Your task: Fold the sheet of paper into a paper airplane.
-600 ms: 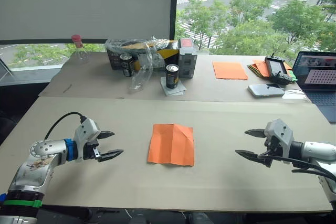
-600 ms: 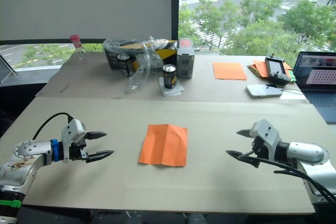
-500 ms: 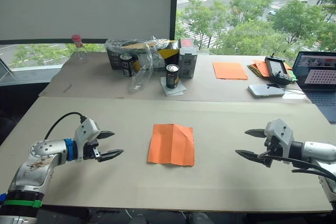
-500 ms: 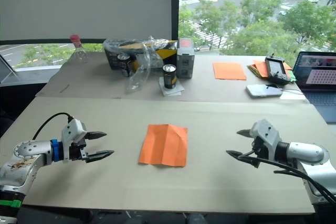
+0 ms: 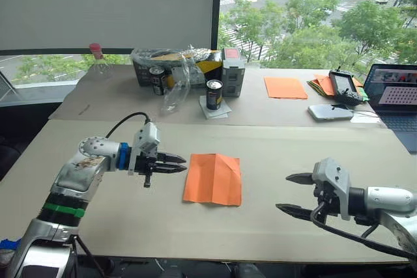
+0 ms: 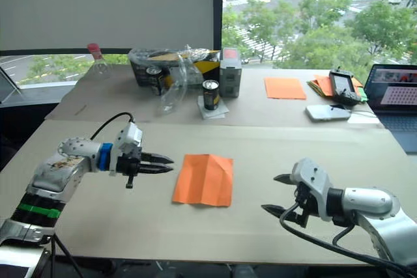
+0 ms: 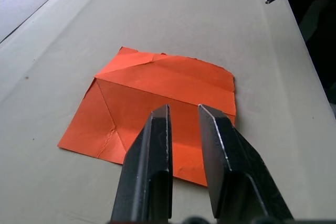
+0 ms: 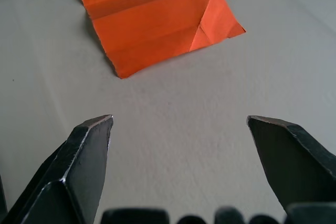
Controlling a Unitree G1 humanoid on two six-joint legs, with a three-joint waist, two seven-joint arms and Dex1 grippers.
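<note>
Both arms have shifted since the earlier frames: the left claw [image 5: 177, 165] has swung in from the left side of the bench [image 5: 130, 226] and now points at the left edge of the sheet of paper [image 5: 212, 178], just beside it but apart from it, while the right claw [image 5: 294, 193] has dropped nearer the front edge of the bench, well apart from the paper. The left claw's fingers [image 7: 152, 166] are nearly closed with a thin gap, gripping nothing; the right claw is spread wide and empty.

The creased orange sheet lies flat in the middle of the front bench, roughly square, with one corner turned in and long crease lines across it. Judging by that, the task is barely begun: the nose folds, the centre fold and the wings all look left to do.

Whether the turned corner is pressed flat or lifting slightly is hard to tell. The right arm's far end is cut off at the picture edge
</note>
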